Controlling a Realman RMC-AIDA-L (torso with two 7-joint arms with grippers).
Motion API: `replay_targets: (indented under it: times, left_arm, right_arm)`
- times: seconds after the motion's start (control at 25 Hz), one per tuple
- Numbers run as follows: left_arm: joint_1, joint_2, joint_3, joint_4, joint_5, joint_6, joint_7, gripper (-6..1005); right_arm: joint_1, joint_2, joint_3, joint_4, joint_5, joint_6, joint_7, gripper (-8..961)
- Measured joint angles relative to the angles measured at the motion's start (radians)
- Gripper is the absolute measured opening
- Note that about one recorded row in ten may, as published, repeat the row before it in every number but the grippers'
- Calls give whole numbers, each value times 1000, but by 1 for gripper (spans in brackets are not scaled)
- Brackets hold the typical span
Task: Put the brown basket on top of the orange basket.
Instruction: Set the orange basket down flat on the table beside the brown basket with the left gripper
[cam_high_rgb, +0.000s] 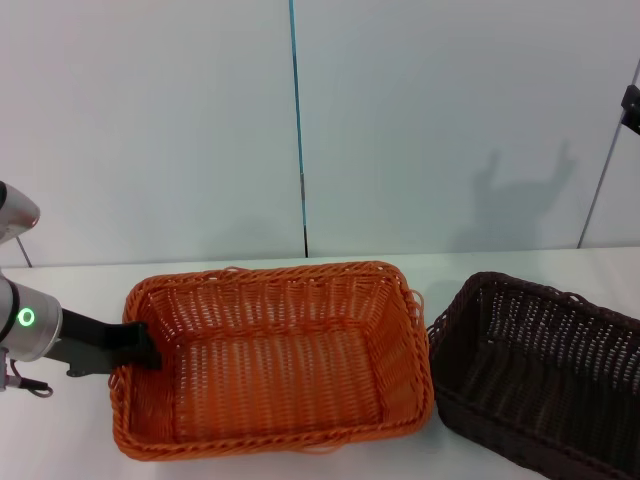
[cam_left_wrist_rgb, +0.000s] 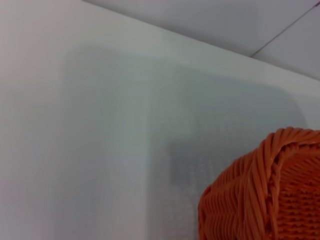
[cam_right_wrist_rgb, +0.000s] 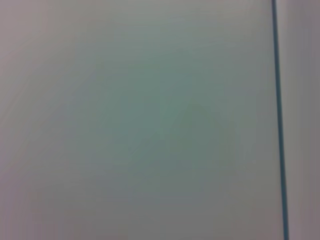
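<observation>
Task status: not completed. The dark chocolate-brown woven rectangular basket with open-weave sloping sides (cam_high_rgb: 540, 365) stands on the white table (cam_high_rgb: 80, 280), just beside the right end of the bright orange woven rectangular basket with braided rim (cam_high_rgb: 275, 355). Their near corners are close together or touching; which of the two cannot be settled from the head view. Nothing rests inside or on top of the orange basket. The lift, carry and stacking of the brown basket all remain to be done.

The left gripper (cam_high_rgb: 135, 345) is at the left rim of the orange basket, with dark fingers reaching onto or over the braided edge. It appears to be pinching that rim, but whether the fingers actually clamp the wicker cannot be told. In the left wrist view only a corner of the orange basket shows against the table, and no fingers appear.

Only a dark tip of the right gripper shows, at the right edge of the head view. The right wrist camera shows only a pale wall with a thin blue vertical line (cam_right_wrist_rgb: 278, 120).

Limits of view: the brown basket is cut off at the right and bottom edges of the head view, so its far end and part of its near wall are unseen. The left arm is cut off at the frame edge.
</observation>
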Motion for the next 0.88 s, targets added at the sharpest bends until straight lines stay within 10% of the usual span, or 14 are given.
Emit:
replay_targets:
  times: [0.88]
  left_arm:
    - [6,-21,17,14,-1,29,29,131]
  right_arm:
    - [-3,0,-8,8,0,0,8,873]
